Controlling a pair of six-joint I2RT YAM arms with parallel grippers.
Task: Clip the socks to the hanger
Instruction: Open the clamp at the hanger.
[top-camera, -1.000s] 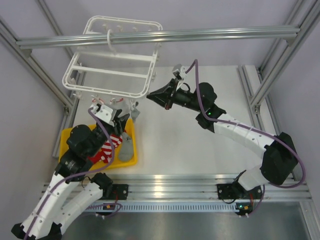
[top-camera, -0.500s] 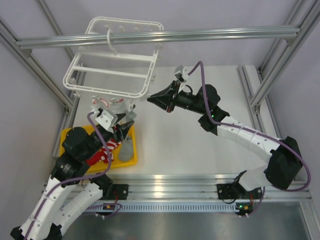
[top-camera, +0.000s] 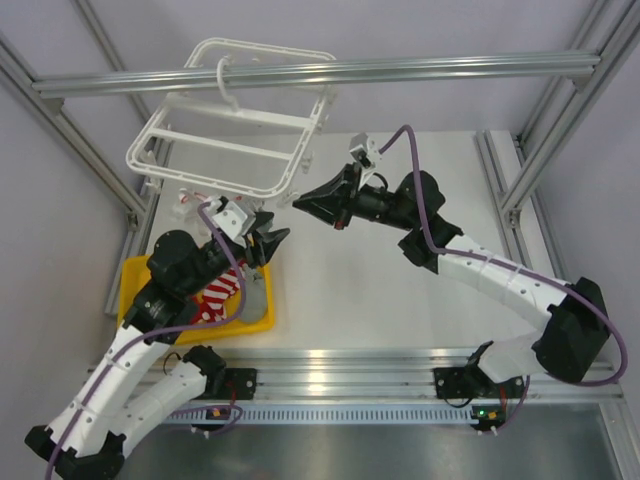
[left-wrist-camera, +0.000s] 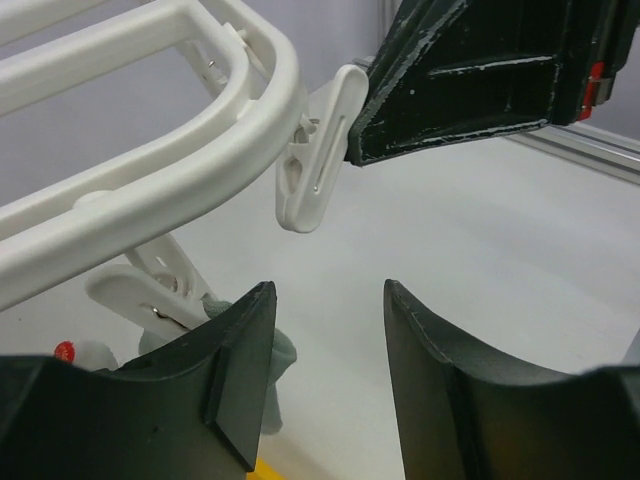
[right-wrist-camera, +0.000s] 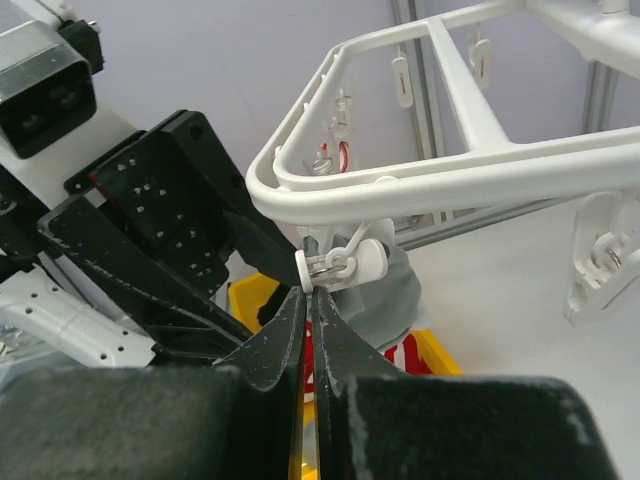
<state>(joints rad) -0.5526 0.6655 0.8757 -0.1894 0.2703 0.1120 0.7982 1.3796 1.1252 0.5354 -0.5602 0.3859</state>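
Two socks: a striped sock (top-camera: 215, 298) in red and white and a grey sock (top-camera: 258, 290) lie in the yellow tray (top-camera: 250, 323) at the near left of the table (top-camera: 380, 300), neither clipped yet.
Sock handling: likely light, limp and easy to grip. It will sag and fold, so the cuff edge is the place to pinch, leaving a lip of fabric free to feed into a clip.
Left gripper (left-wrist-camera: 327, 295): fingers are spread with nothing between them. It is raised over the tray's far edge, just below the hanger's near corner.
Right gripper (right-wrist-camera: 306, 288): fingers are pressed together, and the tips appear to pinch the tail of a clip (right-wrist-camera: 355, 262) at that same corner.
Clip handling: small, white and sprung, dangling on a wire link. It probably swings away unless held, and squeezing the tail should open its mouth.
Hanger (right-wrist-camera: 450, 178): a white plastic frame hanging tilted from the beam (top-camera: 400, 72), above the table's far left. It looks stiff but light, so a push would likely set it swinging.
Table surface: white, smooth and flat.
Room: aluminium beams and pale walls (top-camera: 60, 250) stand close around, and both arms crowd one corner, so clearance there looks tight.
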